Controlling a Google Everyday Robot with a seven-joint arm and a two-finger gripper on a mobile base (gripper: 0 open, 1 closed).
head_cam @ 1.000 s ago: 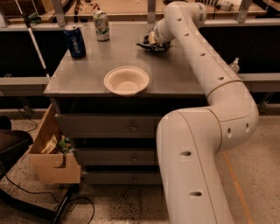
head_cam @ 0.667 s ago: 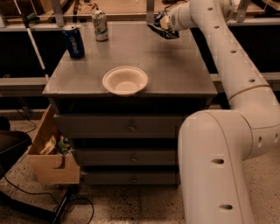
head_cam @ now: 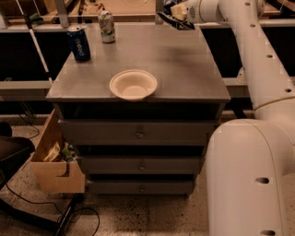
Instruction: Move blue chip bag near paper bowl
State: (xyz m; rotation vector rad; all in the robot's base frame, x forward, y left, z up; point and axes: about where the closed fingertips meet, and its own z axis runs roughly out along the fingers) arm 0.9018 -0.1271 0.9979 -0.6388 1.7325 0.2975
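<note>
**A:** Camera view. What occupies the top of the frame?

**B:** The end effector, at the tip of the white arm, over the far right corner of the bench. It is closed on the blue chip bag, which shows as a dark crumpled shape just below and to the left of it.

**A:** Is the bag clear of the surface?

**B:** Yes, it is held above it. It overlaps the back edge of the bench.

**A:** And the paper bowl?

**B:** Upright and empty, near the front edge of the bench, slightly left of centre. It is well apart from the bag, with most of the bench's depth lying between them.

**A:** What else stands on the bench?

**B:** Two cans, both upright at the far left. The blue soda can is nearer the left edge. The pale can, with green markings, stands just behind and to the right of it. Neither touches the other.

**A:** Below the bench top?

**B:** Three drawers, all shut, each with a small central knob. On the floor at the lower left a wooden box leans against the bench and holds a few small packages. The bulky lower segment of the arm fills the lower right.
</note>
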